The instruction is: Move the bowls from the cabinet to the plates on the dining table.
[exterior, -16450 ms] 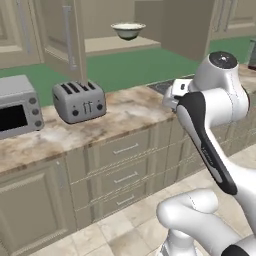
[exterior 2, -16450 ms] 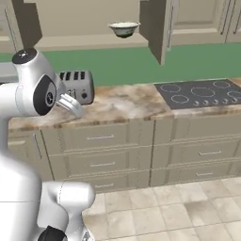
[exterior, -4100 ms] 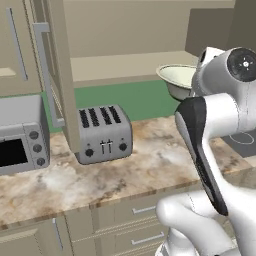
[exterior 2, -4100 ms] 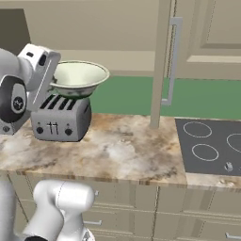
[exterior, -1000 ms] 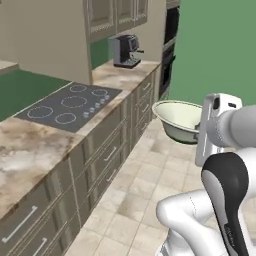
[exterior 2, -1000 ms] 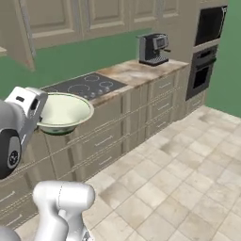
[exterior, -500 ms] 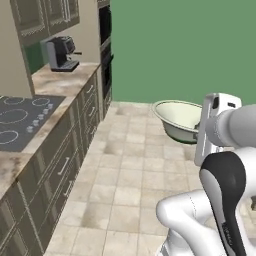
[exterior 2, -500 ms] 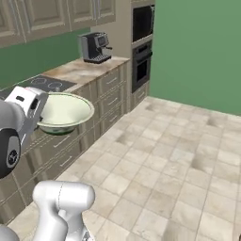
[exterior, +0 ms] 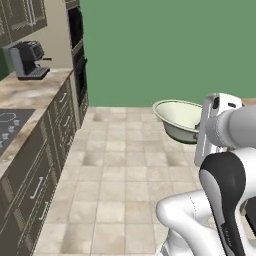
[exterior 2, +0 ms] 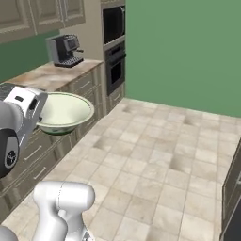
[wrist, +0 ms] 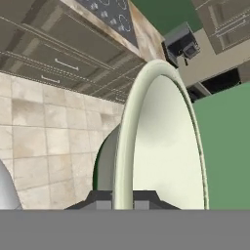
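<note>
Gripper (wrist: 123, 197) clamped on cream bowl (exterior: 179, 118) rim, above floor (exterior: 125, 175).

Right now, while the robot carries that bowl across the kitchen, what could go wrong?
1. The gripper pinches the bowl only by its rim, so the bowl hangs out to one side; a bump or quick turn might make it slip and fall onto the tile floor.
2. The bowl sticks out from the arm, over open floor; driving too near the lower drawers could knock it against them.
</note>
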